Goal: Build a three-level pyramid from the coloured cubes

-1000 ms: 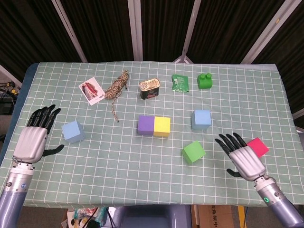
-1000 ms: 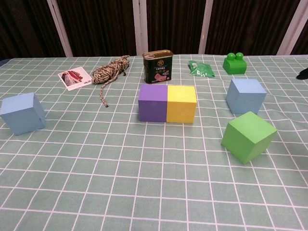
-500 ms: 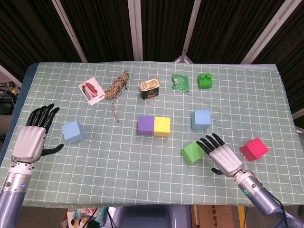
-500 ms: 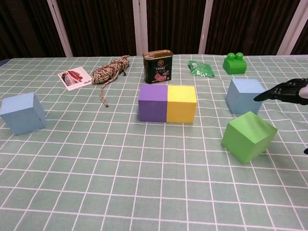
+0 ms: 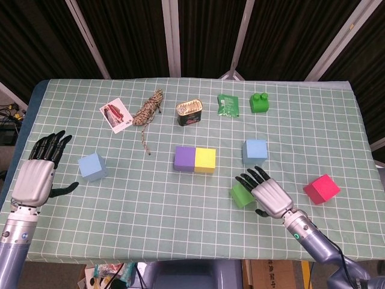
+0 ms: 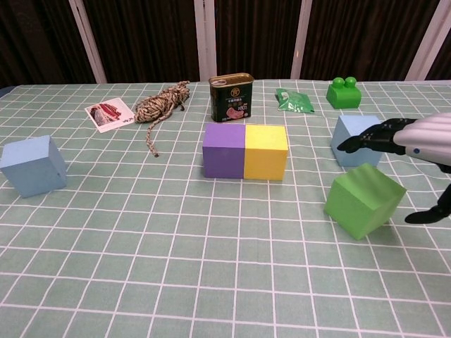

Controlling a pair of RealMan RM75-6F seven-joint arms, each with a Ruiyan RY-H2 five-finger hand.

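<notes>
Reaching with fingers spread and empty, right hand should straddle the tilted green cube squarely before closing.

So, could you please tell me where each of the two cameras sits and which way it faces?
Head view: high above the near edge, looking down on the whole table; shows left hand and right hand.
Chest view: low, looking forward and down across it; shows only the right hand.
Shared: green cube, purple cube.
</notes>
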